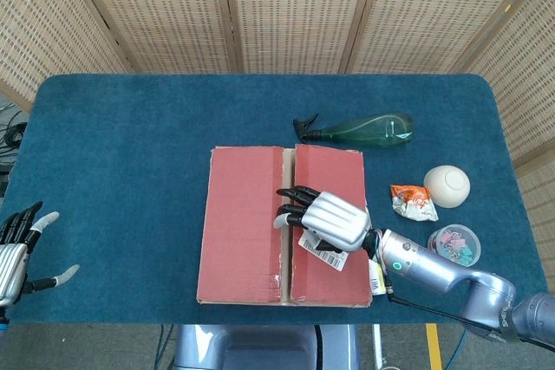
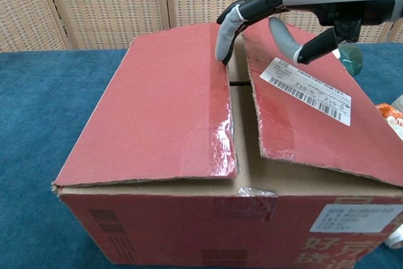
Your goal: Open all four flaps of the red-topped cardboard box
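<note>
So the right hand (image 1: 330, 221) is reaching in from the right side, silver forearm running low across the tabletop (image 1: 130, 145), palm down over the cardboard box (image 1: 282, 224). Its fingers (image 2: 225, 37) are spread and pointing toward the middle seam, not gripping anything. In the chest view a grey-tipped finger comes down right at the inner edge of the left flap (image 2: 157, 105), at or just in the gap between the two top flaps; can't tell for sure if it's actually hooked under. The thumb hangs above the right flap (image 2: 308, 124), near the white barcode label (image 2: 305, 90).

The box sits about mid-tabletop, a bit toward the near edge, red top up. Both top flaps are slightly lifted along the seam, with plain cardboard showing in the gap.

The left hand (image 1: 16, 249) is way off at the near left corner, well apart from the box, fingers spread and holding nothing.

Other stuff to the right of the box: a green spray bottle (image 1: 360, 131) lying on its side behind it, a white ball (image 1: 447, 185), an orange snack packet (image 1: 413, 202) and a tub of clips (image 1: 457, 244).
</note>
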You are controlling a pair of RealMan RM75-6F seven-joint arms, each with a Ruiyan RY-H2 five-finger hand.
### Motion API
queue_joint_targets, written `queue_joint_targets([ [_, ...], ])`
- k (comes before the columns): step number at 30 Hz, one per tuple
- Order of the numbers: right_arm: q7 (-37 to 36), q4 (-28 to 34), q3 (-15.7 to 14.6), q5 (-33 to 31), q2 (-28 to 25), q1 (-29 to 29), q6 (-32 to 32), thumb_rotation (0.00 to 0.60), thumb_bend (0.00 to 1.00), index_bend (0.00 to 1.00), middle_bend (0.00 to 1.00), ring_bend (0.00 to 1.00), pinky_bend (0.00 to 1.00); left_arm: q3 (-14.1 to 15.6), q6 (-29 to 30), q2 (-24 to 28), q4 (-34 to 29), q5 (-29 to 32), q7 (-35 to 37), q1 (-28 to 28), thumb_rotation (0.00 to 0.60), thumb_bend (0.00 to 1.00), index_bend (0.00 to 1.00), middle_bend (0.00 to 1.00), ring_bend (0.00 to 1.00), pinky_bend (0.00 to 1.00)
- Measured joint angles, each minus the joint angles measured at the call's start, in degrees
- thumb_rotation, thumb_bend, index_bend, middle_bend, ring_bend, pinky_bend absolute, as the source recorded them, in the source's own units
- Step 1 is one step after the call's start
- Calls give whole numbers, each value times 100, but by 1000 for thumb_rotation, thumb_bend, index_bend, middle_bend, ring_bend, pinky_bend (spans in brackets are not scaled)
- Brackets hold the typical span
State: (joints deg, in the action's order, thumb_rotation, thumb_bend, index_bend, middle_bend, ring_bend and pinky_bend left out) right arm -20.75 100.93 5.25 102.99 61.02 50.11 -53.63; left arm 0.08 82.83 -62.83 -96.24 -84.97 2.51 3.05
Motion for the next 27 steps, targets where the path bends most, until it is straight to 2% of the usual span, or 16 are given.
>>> queue_joint_targets([
  [13,66,23,-96,-39,-92,29,-81,600,1000,321,441,80,107,-6,27,12,-31,-36,-20,4,397,166,153,0,0,0],
  [27,259,190,-17,-107,-530,-23,-293,600,1000,327,452,94,112,-37,64,43,-81,-92,-55,33,398,167,153,0,0,0],
])
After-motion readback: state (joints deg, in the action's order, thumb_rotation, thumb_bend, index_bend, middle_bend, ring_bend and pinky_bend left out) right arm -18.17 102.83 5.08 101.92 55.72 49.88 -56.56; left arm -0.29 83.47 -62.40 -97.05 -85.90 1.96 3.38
